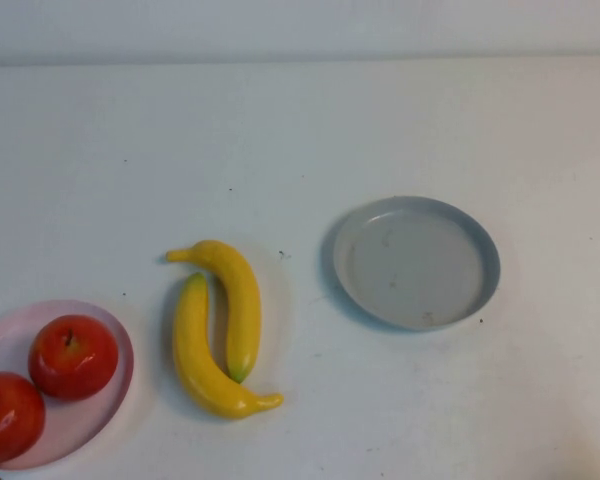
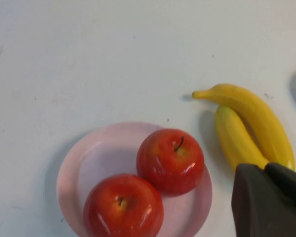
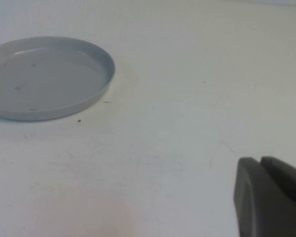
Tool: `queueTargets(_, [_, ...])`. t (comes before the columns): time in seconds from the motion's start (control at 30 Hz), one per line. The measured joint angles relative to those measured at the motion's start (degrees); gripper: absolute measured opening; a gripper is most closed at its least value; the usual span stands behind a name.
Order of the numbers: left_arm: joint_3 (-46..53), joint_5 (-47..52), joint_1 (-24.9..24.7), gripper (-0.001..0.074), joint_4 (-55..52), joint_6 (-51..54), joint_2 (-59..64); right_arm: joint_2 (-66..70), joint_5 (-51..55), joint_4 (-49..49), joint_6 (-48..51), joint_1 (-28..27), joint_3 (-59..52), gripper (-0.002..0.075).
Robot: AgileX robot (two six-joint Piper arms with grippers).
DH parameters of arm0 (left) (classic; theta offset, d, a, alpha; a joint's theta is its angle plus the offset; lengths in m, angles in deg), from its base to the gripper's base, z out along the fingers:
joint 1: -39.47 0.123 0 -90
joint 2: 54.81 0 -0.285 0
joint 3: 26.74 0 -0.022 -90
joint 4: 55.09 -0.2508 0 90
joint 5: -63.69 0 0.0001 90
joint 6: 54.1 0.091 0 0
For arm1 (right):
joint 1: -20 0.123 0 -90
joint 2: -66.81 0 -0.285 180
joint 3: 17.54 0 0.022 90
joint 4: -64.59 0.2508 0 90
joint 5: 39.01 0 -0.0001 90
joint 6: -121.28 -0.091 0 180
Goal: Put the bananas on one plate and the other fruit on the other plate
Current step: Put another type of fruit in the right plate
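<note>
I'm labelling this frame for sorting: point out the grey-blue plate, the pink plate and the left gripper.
grey-blue plate (image 1: pixel 416 212): high view, far rim.
pink plate (image 2: pixel 96 158): left wrist view, bare floor.
left gripper (image 2: pixel 266 170): left wrist view, shut fingertips above the table.

A lab-style test bench: bare white tabletop (image 1: pixel 300 130) with plastic-looking fruit.

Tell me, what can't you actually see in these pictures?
- Both arms: outside the high view.
- Left pincer, shut above the table near the bananas: only its dark tip shows, cut by its wrist view's edge.
- Right pincer, shut, away from the grey plate: likewise cut off.
- Front apple and pink plate: cropped by the high view's corner.
</note>
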Motion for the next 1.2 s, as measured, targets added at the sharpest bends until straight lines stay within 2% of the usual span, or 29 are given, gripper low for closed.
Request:
queueTargets(0.23, [5.26,-2.71,0.0,0.0004,-0.73,-0.48,-1.6,0.0,0.0,0.0,0.0,0.0,0.0,-0.0017])
queueTargets(0.47, [13.02,-26.02,0.0,0.0004,1.51,5.53,-1.6,0.0,0.0,0.0,0.0,0.0,0.0,-0.0017])
queueTargets(0.77, [28.3,-47.93,0.0,0.0004,2.65,6.12,-2.85,0.0,0.0,0.0,0.0,0.0,0.0,-0.0017])
queueTargets(1.0, [35.17,-51.09,0.0,0.0004,0.89,5.92,-13.01,0.0,0.0,0.0,0.0,0.0,0.0,-0.0017])
queueTargets(1.2, [36.47,-47.09,0.0,0.0004,-0.98,5.92,-17.78,0.0,0.0,0.0,0.0,0.0,-0.09,-0.0017])
